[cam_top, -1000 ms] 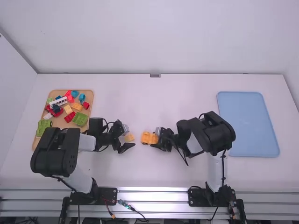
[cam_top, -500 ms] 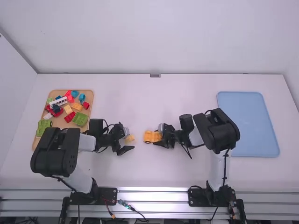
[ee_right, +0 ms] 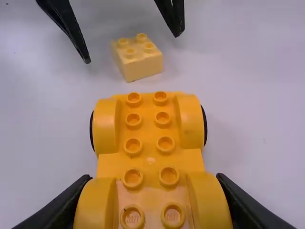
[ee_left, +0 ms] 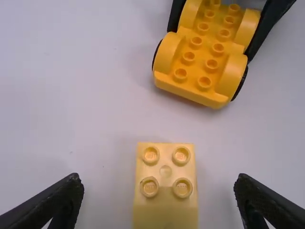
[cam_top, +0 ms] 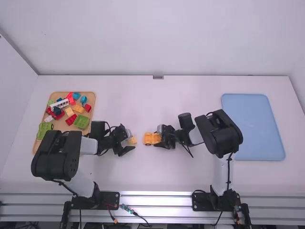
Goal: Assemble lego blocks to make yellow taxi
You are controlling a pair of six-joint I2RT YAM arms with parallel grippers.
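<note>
The main risk is misalignment. The right end effector (ee_right: 153, 179) is clamped across the far end of the yellow car base (ee_right: 150, 160), gripping it by the sides, so the end facing the pale yellow block (ee_right: 138, 62) is unsupported. If this base meets the block off-line, it could pivot in the grip, or the studs could miss and the block skid away.

The left end effector (ee_left: 157, 191) is spread wide, one finger on each side of the block and apart from it, with nothing held. The block sits studs up, just to the left of the car base. Closing off-centre could tip or twist it, and the two end effectors are near enough to knock together if either comes in too fast. I cannot tell whether the wheels of the base touch the tabletop (cam_top: 157, 179). If they don't, pressing down on it would load the grip alone, and it might slip.

Well to the left of the car base and farther up the tabletop, a wooden tray (cam_top: 90, 97) holds mixed loose pieces: red blocks (cam_top: 71, 119), blue blocks (cam_top: 83, 99), a long white piece (cam_top: 59, 104), an orange-yellow block (cam_top: 77, 109) and a green piece (cam_top: 81, 121). Well to the right of the base lies a pale blue tray (cam_top: 252, 126).
</note>
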